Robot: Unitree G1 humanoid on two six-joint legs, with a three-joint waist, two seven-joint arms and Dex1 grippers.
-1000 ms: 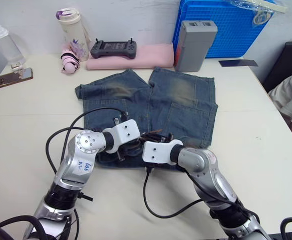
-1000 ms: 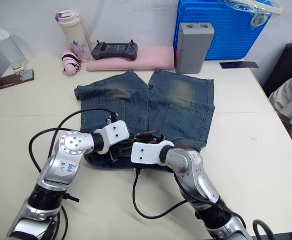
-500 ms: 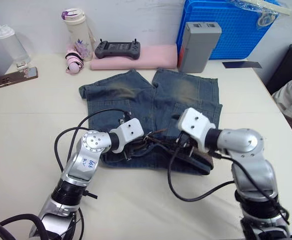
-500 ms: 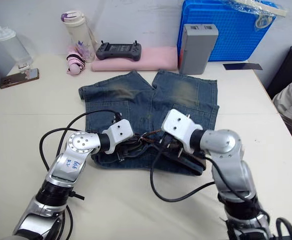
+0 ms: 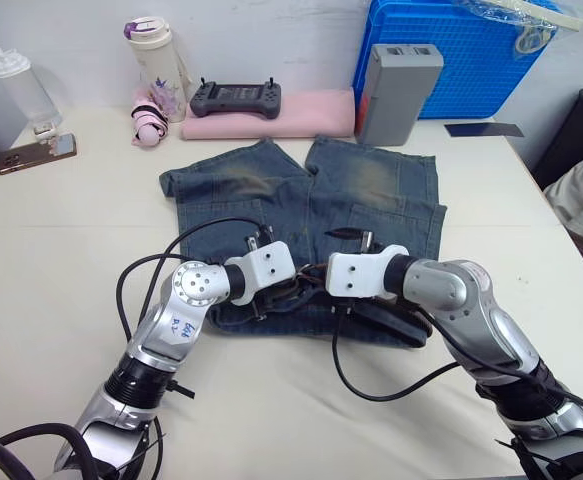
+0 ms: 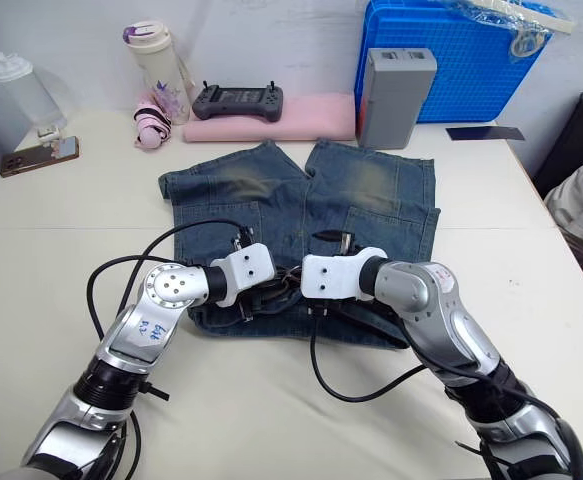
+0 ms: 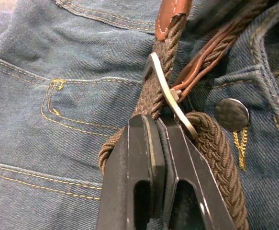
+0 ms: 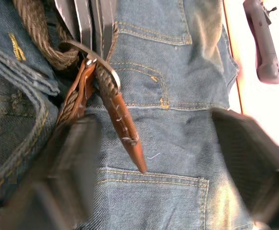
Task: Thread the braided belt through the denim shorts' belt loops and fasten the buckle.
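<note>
Left gripper (image 7: 159, 125) pinches the braided belt (image 7: 215, 158) beside its silvery buckle (image 7: 166, 91); right gripper (image 8: 149, 158) gapes wide.

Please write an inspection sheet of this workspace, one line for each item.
Surface: white table, bare in front.
Job's things: denim shorts lie flat; braided belt at the waistband, its tan tip passed through the buckle.
Clutter: two bottles, phone, controller on a pink pad, grey box.
Grippers: left claw shut on the braided belt by the buckle; right claw open over the tip.
Cables: black loops at both wrists.
Surroundings: blue crate, a seated person at the right.
</note>
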